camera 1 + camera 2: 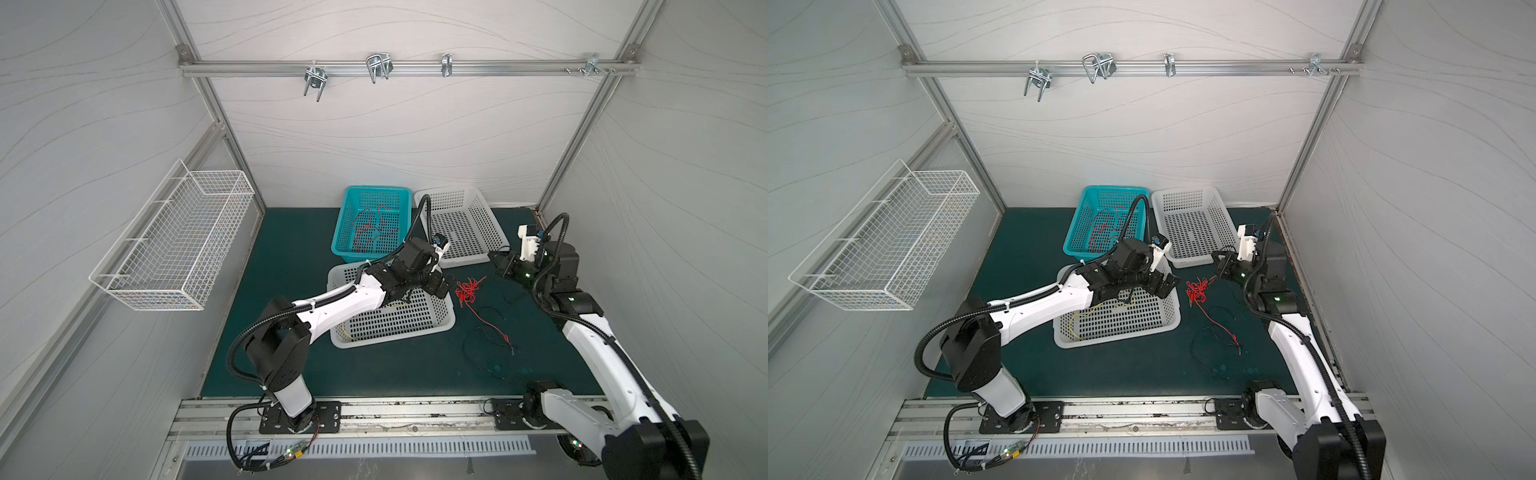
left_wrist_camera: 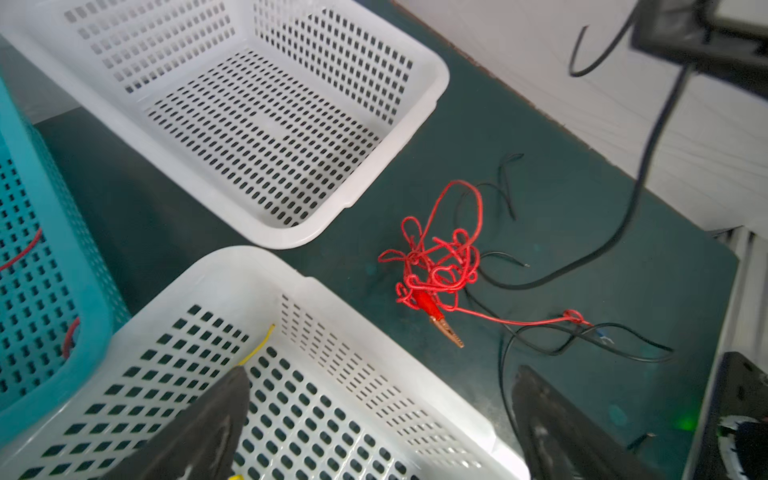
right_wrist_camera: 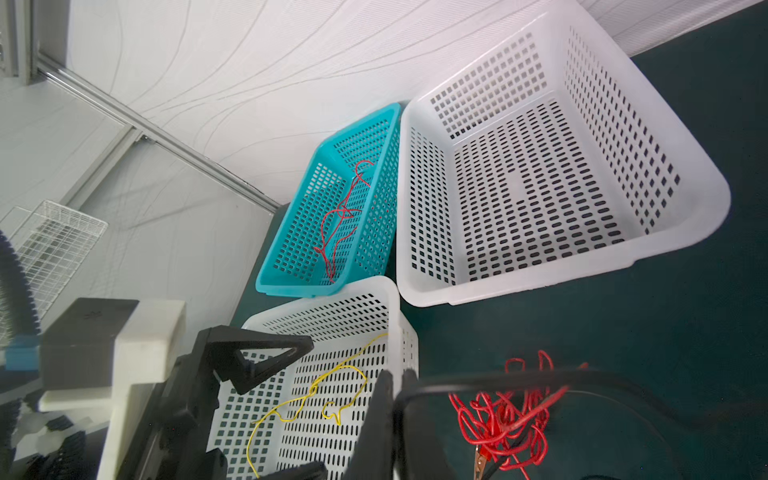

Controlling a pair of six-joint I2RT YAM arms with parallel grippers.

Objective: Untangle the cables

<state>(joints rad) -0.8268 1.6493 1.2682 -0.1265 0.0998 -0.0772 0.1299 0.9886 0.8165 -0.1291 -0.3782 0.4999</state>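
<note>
Untangling cables: red tangle [image 2: 436, 266] lay knotted on the green surface [image 1: 291, 249], beside the near white basket [image 1: 390, 338].

Left hand [image 2: 382, 372] stood wide and empty over that basket's corner, where a yellow cable [image 3: 316, 386] lay loose. Right hand [image 3: 395, 386] was pinched shut, apparently on a black cable [image 3: 478, 384] that rose from the surface by the tangle. More red cable sat in the teal basket [image 1: 376, 190]. Judged the wire light, limp and slightly springy, its loops likely to snag and drag the whole knot. Best hold looked to be the free red run or the stiffer alligator clip [image 2: 440, 320], not the knot's middle. No readable labels or writing noted.
</note>
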